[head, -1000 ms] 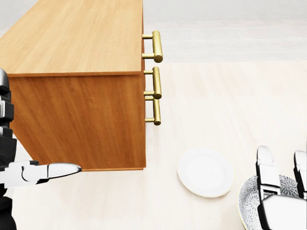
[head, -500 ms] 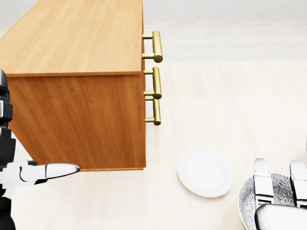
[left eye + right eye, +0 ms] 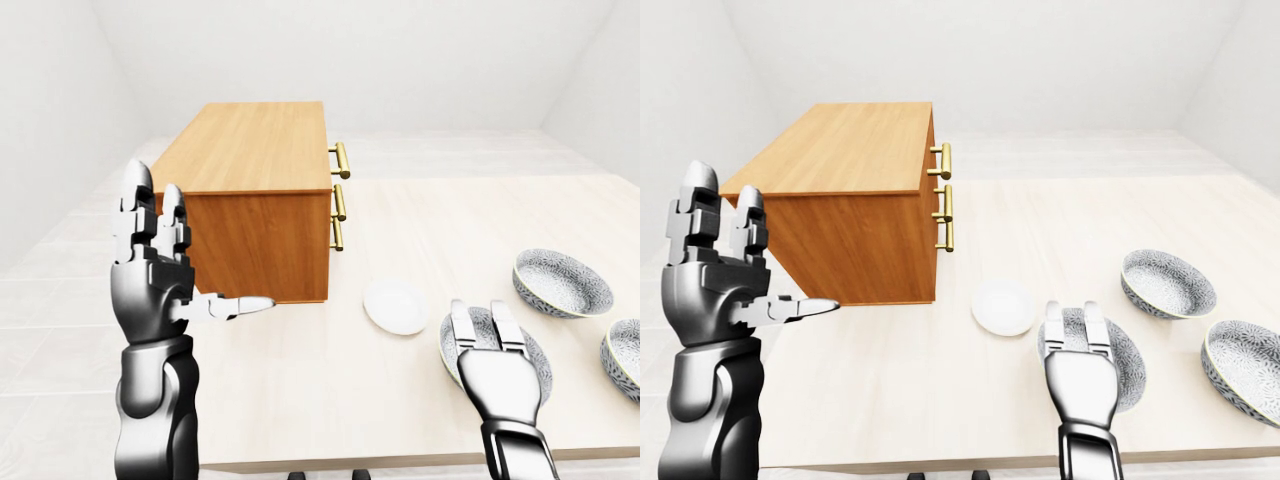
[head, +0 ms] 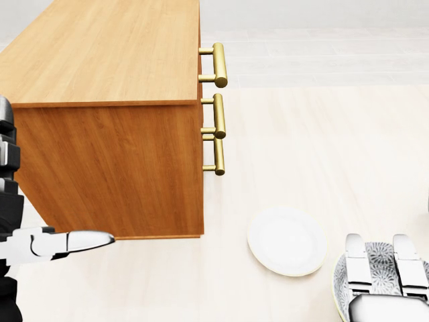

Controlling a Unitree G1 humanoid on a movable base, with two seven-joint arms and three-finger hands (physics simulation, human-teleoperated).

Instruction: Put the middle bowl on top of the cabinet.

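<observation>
Three grey patterned bowls stand on the pale table (image 3: 320,390) at the right of the eye views: one nearest the white plate (image 3: 1129,356), one higher up (image 3: 1167,283), and one at the right edge (image 3: 1248,358). My right hand (image 3: 478,314) lies flat over the bowl nearest the plate, fingers straight and open, not closed round it. The wooden cabinet (image 3: 255,150) with brass handles (image 3: 340,195) stands at the upper left, its top bare. Beside the cabinet's left side, my left hand (image 3: 170,250) is raised and open, holding nothing.
A white plate (image 3: 395,305) lies between the cabinet and the bowl under my right hand. The table's near edge runs along the bottom of the eye views. White walls and floor surround the table.
In the head view my right hand has slid toward the bottom edge over the bowl, showing more of the bowl's inside. The left hand has barely moved.
</observation>
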